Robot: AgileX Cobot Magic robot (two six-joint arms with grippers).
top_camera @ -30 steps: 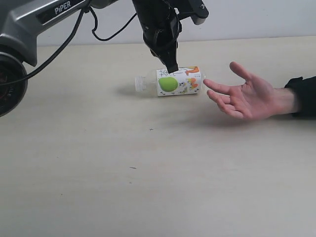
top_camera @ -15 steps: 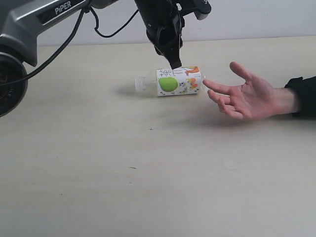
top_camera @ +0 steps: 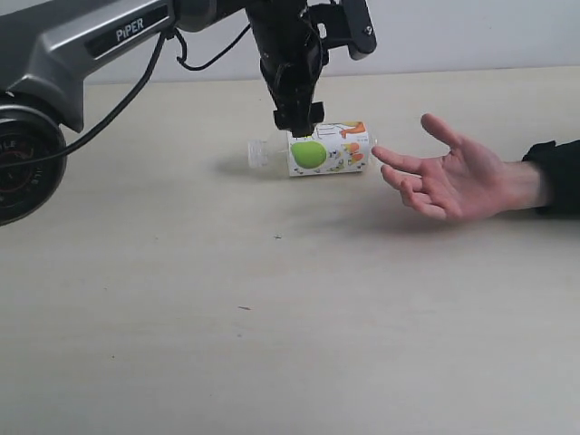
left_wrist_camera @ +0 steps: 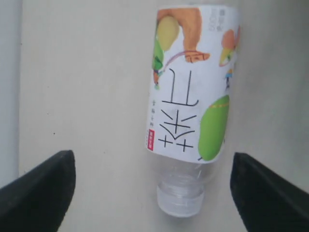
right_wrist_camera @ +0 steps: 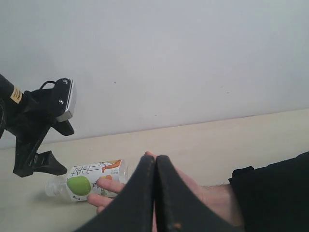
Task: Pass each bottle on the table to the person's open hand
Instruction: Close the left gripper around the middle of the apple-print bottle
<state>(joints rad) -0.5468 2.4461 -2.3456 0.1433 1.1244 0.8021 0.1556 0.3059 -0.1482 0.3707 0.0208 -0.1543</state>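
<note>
One bottle (top_camera: 319, 150) with the green apple and orange label lies on its side on the table (top_camera: 272, 317), its cap (top_camera: 257, 154) pointing away from the person's open hand (top_camera: 458, 177). My left gripper (top_camera: 297, 118) hangs just above the bottle, open. In the left wrist view its fingers (left_wrist_camera: 41, 186) stand wide on both sides of the bottle (left_wrist_camera: 190, 96) near the cap (left_wrist_camera: 179, 200), touching nothing. My right gripper (right_wrist_camera: 155, 193) is shut and empty, in front of the hand (right_wrist_camera: 215, 195). The hand's fingertips are near the bottle (right_wrist_camera: 89, 180). The other bottles are out of view.
The black sleeve (top_camera: 555, 177) of the person's arm enters from the right edge. The left arm's grey body (top_camera: 82, 45) and black cable (top_camera: 118, 109) hang over the table's back left. A pale wall (right_wrist_camera: 169, 58) rises behind the table.
My left gripper has turned at the wrist and shifted slightly left over the bottle, toward its cap end. The bottle and the hand have not moved.
</note>
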